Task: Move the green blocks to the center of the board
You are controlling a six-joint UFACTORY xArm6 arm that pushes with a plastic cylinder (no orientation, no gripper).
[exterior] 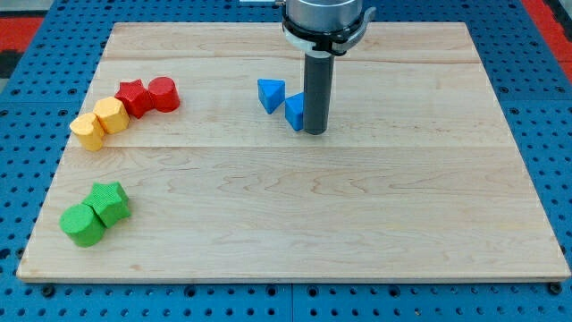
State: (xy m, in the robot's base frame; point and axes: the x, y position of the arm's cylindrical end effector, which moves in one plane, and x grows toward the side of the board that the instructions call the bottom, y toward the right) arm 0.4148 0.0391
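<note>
Two green blocks lie touching at the view's lower left of the wooden board [357, 233]: a green star-like block [110, 202] and a green round block [82, 224] just below-left of it. My tip [315, 131] is at the end of the dark rod, above the board's centre. It stands far to the right of and above the green blocks, right beside a blue block [295, 111].
A blue triangular block [271, 93] lies left of my tip, with the second blue block partly hidden behind the rod. A red star block [133, 97] and red round block [163, 93] sit upper left, with two yellow blocks [111, 114] [88, 131] below them.
</note>
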